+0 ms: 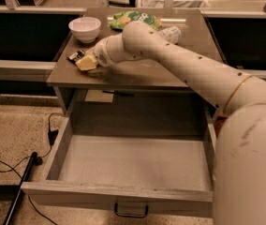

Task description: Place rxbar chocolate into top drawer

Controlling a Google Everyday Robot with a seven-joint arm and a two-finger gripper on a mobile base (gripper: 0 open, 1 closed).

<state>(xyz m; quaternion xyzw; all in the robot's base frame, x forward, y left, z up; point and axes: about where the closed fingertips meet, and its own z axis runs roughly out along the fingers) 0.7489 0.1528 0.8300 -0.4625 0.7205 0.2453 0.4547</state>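
The robot's claw (87, 63) hangs low at the bench's (170, 64) left edge, its grip impossible to tell, right at the rxbar chocolate (75, 56); the pickup appears in hand, with a lift and carry to the open top drawer (133, 163) next.

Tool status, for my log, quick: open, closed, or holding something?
Tool: cannot be told; it is low over the tabletop, right at the rxbar chocolate.
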